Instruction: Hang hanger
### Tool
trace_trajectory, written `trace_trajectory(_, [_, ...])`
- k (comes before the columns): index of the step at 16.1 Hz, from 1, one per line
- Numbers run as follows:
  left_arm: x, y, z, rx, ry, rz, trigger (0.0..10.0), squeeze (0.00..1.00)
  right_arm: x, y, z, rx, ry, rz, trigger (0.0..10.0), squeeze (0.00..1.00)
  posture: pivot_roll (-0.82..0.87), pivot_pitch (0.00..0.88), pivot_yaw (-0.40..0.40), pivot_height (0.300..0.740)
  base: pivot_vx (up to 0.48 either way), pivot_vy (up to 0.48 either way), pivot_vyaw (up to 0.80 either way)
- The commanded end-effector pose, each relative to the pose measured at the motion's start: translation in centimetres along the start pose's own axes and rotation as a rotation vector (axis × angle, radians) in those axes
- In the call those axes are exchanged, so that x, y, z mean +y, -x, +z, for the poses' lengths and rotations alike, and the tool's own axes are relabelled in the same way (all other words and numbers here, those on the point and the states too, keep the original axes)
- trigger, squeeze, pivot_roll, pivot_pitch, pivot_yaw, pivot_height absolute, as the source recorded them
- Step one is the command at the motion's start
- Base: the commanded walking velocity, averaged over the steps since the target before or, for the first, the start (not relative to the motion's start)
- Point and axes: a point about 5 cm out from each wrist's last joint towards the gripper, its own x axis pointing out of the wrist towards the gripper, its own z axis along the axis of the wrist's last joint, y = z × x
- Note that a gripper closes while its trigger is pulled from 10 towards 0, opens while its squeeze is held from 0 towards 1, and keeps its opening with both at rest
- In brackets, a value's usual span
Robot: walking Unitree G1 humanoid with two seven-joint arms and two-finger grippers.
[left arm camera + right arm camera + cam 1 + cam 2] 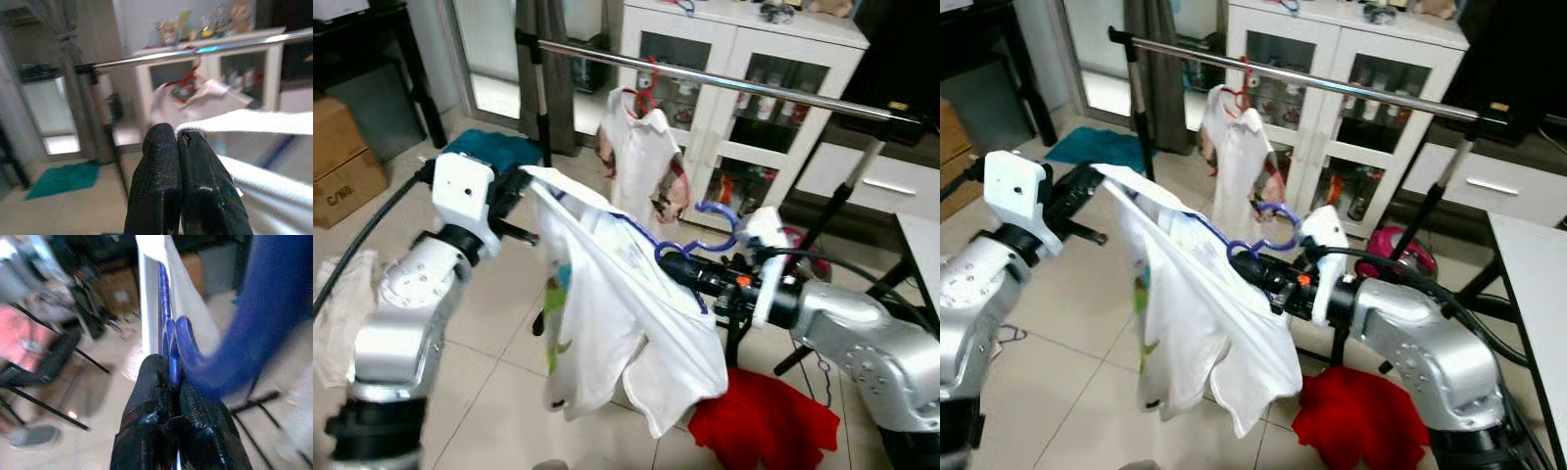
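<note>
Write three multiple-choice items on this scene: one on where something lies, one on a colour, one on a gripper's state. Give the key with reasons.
1. Where is the red cloth?
A. on the rail
B. on the floor
C. on the cabinet

2. What colour is the hanger held by the right gripper?
A. blue
B. green
C. yellow

3. The left gripper is:
A. open and free
B. shut on the white shirt
C. holding the rail

Key: B, it lies on the tiles under the right arm; A, its hook is blue; B, the jaws pinch the shirt's edge.
</note>
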Motion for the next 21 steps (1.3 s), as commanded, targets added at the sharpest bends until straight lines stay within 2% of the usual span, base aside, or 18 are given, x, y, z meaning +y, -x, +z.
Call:
trace_trajectory(1, [4.5,0.7,0.2,0.017,-0.057,0.243,0.0,0.00,-0.7,2.2,0.3,-0.015,-0.018,-0.036,0.0,0.00,0.09,0.000,-0.035,0.740,0.000,0.000,0.00])
trace_trajectory(2, [5.6,0.3,0.1,0.016,-0.044,0.296,0.0,0.00,0.4,2.7,0.4,-0.021,-0.031,0.055,0.0,0.00,0.08,0.000,-0.034,0.740,0.000,0.000,0.00])
trace_trajectory(3, [5.9,-0.3,0.2,0.007,-0.022,0.307,0.0,0.00,1.1,2.9,0.3,-0.004,-0.036,0.104,0.0,0.00,0.08,0.000,-0.033,0.740,0.000,0.000,0.00])
trace_trajectory(5, [5.4,-1.3,0.6,-0.022,0.022,0.270,0.0,0.00,1.7,2.8,-0.1,0.034,-0.029,0.135,0.0,0.00,0.07,0.000,-0.025,0.740,0.000,0.000,0.00])
trace_trajectory(6, [4.2,-2.6,1.9,-0.094,0.063,0.172,0.0,0.00,1.4,2.3,-1.4,0.134,0.031,0.079,0.0,0.00,0.07,0.000,-0.023,0.740,0.000,0.000,0.00])
trace_trajectory(7, [3.6,-3.0,2.3,-0.116,0.077,0.128,0.0,0.00,1.0,2.2,-1.8,0.169,0.056,0.036,0.0,0.00,0.07,0.000,-0.019,0.740,0.000,0.000,0.00])
trace_trajectory(8, [2.1,-3.6,3.1,-0.133,0.091,-0.002,0.0,0.00,-0.5,1.6,-1.9,0.191,0.117,-0.112,0.0,0.00,0.07,0.000,-0.016,0.740,0.000,0.000,0.00])
trace_trajectory(9, [1.4,-3.8,3.3,-0.130,0.092,-0.060,0.0,0.00,-1.0,1.4,-1.7,0.181,0.131,-0.163,0.0,0.00,0.07,0.000,-0.016,0.740,0.000,0.000,0.00])
trace_trajectory(10, [0.1,-4.0,3.5,-0.113,0.097,-0.164,0.0,0.00,-1.2,1.0,-1.2,0.176,0.167,-0.194,0.0,0.00,0.08,0.000,-0.016,0.740,0.000,0.000,0.00])
trace_trajectory(12, [-2.4,-3.8,3.7,-0.066,0.096,-0.369,0.0,0.00,-0.8,0.3,-1.5,0.259,0.251,-0.176,0.0,0.00,0.09,0.000,-0.025,0.740,0.000,0.000,0.00])
trace_trajectory(14, [-3.4,-3.7,4.1,-0.060,0.129,-0.442,0.0,0.00,-0.9,-0.3,-2.5,0.335,0.317,-0.189,0.0,0.00,0.09,0.000,-0.029,0.740,0.000,0.000,0.00])
trace_trajectory(16, [-3.3,-3.9,3.9,-0.045,0.121,-0.433,0.0,0.00,-0.5,-0.7,-2.4,0.311,0.309,-0.168,0.0,0.00,0.09,0.000,-0.029,0.740,0.000,0.000,0.00])
trace_trajectory(18, [-2.0,-4.4,3.3,-0.022,0.112,-0.326,0.0,0.00,-0.1,-0.8,-1.9,0.231,0.256,-0.134,0.0,0.00,0.10,0.000,-0.039,0.740,0.000,0.000,0.00])
trace_trajectory(19, [-0.2,-4.6,2.8,-0.016,0.126,-0.198,0.0,0.00,0.3,-0.2,-1.4,0.151,0.197,-0.082,0.0,0.00,0.10,0.000,-0.042,0.740,0.000,0.000,0.00])
trace_trajectory(21, [2.1,-4.6,1.9,0.007,0.123,-0.073,0.0,0.00,1.0,1.0,-0.6,0.064,0.128,-0.012,0.0,0.00,0.09,0.000,-0.033,0.740,0.000,0.000,0.00])
